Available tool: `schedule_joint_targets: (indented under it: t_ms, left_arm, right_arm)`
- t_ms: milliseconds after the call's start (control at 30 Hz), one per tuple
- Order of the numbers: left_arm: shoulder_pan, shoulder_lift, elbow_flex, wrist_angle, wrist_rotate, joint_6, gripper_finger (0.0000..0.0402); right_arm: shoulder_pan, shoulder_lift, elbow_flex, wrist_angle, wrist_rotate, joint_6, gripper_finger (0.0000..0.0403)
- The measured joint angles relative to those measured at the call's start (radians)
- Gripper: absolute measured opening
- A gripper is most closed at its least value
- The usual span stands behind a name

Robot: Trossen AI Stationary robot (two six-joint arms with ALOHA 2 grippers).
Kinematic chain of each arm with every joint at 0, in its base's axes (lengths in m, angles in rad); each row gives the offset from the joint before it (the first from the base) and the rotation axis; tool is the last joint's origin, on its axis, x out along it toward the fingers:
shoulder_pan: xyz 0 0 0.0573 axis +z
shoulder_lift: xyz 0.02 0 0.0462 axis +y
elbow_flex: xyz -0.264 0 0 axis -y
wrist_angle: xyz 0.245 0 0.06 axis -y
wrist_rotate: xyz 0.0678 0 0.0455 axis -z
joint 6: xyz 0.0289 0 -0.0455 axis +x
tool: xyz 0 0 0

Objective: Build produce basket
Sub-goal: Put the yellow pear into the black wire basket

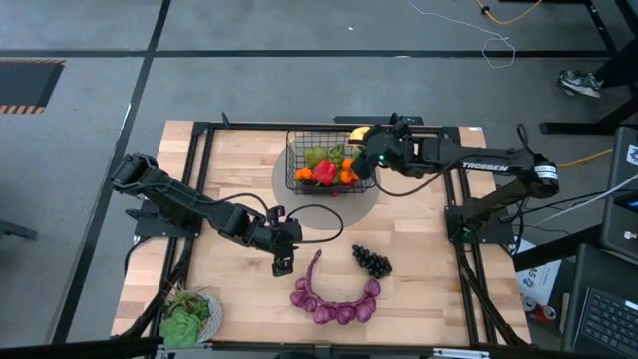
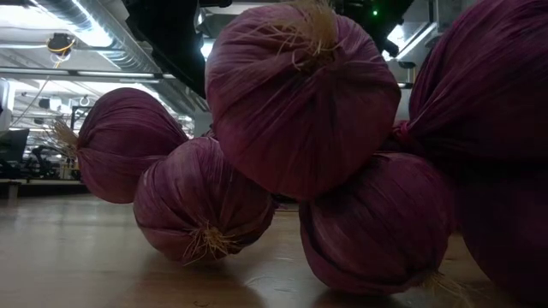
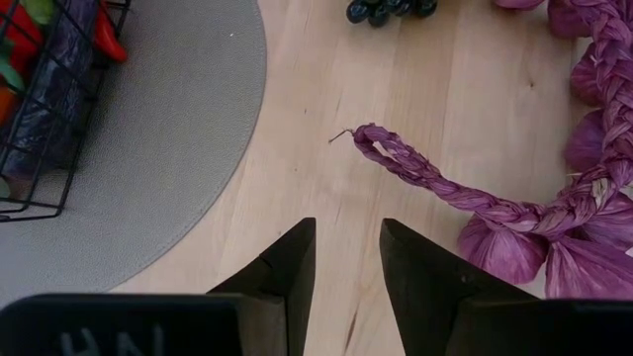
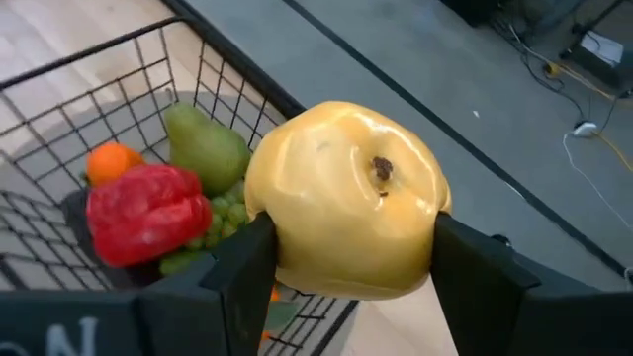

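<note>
The right arm reached in from the table's right side, its forearm stretched level toward the far centre. The right gripper (image 4: 341, 262) stood with both fingers pressed against the sides of a rounded load. The left arm lay low, bent at the elbow. The left gripper (image 3: 346, 252) pointed down, fingers slightly parted, holding nothing.

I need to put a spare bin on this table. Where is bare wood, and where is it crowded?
Bare wood lies on the left side between the table edge and the basket, and on the right beyond the dark grapes. It is crowded around the purple string, the left gripper, the lettuce plate, and where the right gripper holds the yellow apple.
</note>
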Motion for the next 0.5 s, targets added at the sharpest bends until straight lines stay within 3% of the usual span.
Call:
schedule_joint_targets:
  t_ms: [267,500]
  left_arm:
    - [0.0,0.0,0.0,0.0,0.0,0.0,0.011]
    - [0.0,0.0,0.0,0.0,0.0,0.0,0.011]
  right_arm:
    - [-0.012,-0.001,-0.03,0.062,-0.003,0.041,0.0228]
    - [-0.012,-0.001,-0.03,0.141,-0.097,-0.004,0.0228]
